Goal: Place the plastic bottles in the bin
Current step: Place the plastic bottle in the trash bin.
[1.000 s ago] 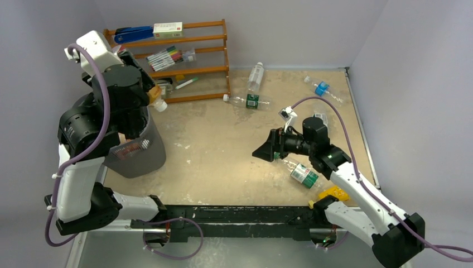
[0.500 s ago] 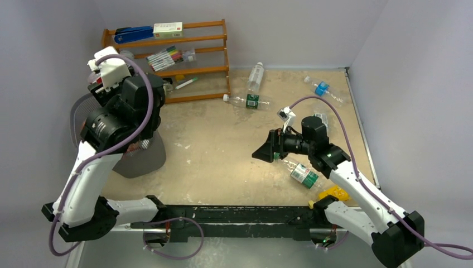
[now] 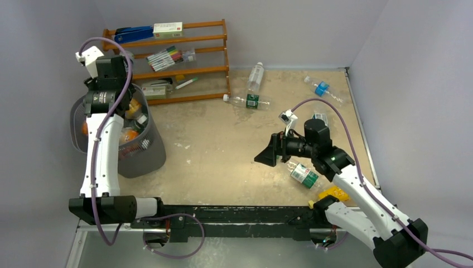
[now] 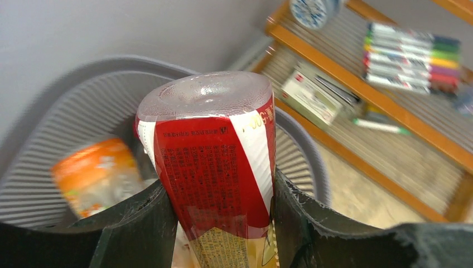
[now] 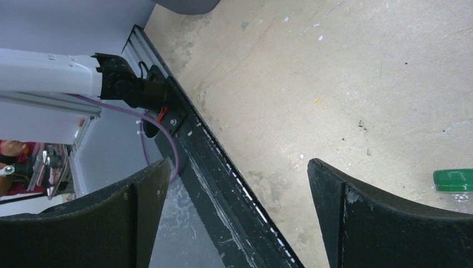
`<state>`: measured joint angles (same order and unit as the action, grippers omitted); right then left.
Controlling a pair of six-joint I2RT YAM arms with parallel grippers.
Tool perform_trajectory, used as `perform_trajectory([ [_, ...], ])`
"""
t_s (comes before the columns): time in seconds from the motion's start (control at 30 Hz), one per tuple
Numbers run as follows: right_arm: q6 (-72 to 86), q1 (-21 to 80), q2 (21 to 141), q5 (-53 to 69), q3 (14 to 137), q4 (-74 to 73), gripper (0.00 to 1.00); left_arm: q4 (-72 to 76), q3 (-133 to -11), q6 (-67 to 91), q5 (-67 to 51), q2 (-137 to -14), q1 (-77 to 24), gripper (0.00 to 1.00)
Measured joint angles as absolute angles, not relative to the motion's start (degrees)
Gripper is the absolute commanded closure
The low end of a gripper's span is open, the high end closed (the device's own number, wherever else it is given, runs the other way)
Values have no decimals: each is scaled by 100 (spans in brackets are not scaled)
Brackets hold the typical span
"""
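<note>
While the table [image 3: 223, 162] carries everything, its far left corner holds a wooden rack [image 3: 206, 70] w/ markers [image 3: 166, 57] on one shelf. The grey bin [image 3: 146, 156] sits at the left edge, just in front of the rack, w/ an orange bottle [image 4: 97, 173] lying inside among others. The L gripper [image 4: 217, 187] is over the bin, jaws clamped on a red-label bottle [image 4: 206, 100], clear base toward the wrist cam. The R gripper [image 3: 269, 153] hangs above the table's mid-right, jaws wide apart, nothing between them. A green-label bottle [image 3: 304, 174] lies under the R arm, nr the near edge. Two clear bottles [image 3: 255, 75] lie by the far edge beside the rack. A blue-label bottle [image 3: 321, 88] lies nr the far right corner.
</note>
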<state>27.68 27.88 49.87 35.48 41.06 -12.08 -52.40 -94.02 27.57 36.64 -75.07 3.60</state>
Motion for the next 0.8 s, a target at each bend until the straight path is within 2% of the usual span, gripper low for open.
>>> perform_trajectory([
  [0.07,2744,2786,4993,3546,4106,-1249,4,-5113,-9258,2803,3192,-7507,364,39],
  [0.17,2722,2788,5057,3542,4115,-1297,4,-4974,-9083,2847,2694,-7507,364,27],
  [0.4,2689,2786,5441,3546,4158,-1243,4,-5013,-9050,2888,2036,-7522,379,23],
  [0.8,2707,2786,5546,3553,4158,-1109,4,-5304,-9559,2891,2206,-7443,379,19],
])
